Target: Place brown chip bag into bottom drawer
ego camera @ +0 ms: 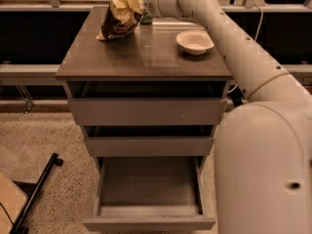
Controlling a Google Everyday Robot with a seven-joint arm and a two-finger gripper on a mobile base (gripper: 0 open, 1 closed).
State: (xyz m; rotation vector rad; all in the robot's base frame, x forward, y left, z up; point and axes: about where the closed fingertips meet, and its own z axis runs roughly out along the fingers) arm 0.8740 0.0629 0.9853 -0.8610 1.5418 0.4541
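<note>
Gripper: the gripper (pixel 140 6) is at the 11 o'clock corner of the bench top, closed on the crumpled upper edge of the bag; foil hides most of it.
Brown chip bag: the brown chip bag (pixel 118 17) is crinkly foil with a dark brown lower panel and a pale yellow top. It stands tilted, its lower corner touching the bench and its upper part pinched at the gripper.
Bench: the bench (pixel 146 57) has a smooth, glossy grey-brown rectangular top that reflects the light, above a three-drawer cabinet.
Bowl: the bowl (pixel 195 46) is pale, round and shallow with a matte look. It sits toward 2 o'clock on the bench top, well apart from the bag. Nothing in it can be made out.
Green can: the green can (pixel 146 19) is a small dark shape at 12 o'clock, just beside the bag and mostly hidden under the gripper.
Upper drawers: the top drawer (pixel 146 112) and the middle drawer (pixel 148 146) have flat, handle-less fronts. Each is out a little, with a dark gap above it.
Bottom drawer: the bottom drawer (pixel 148 223) is pulled far out toward 6 o'clock. It is a plain box with straight side walls, and its flat grey floor panel shows.
Arm: the arm (pixel 234 48) is made of smooth white rounded segments and comes in from 4 o'clock across the bench.
Floor: the floor (pixel 44 135) is speckled and stone-like.
</note>
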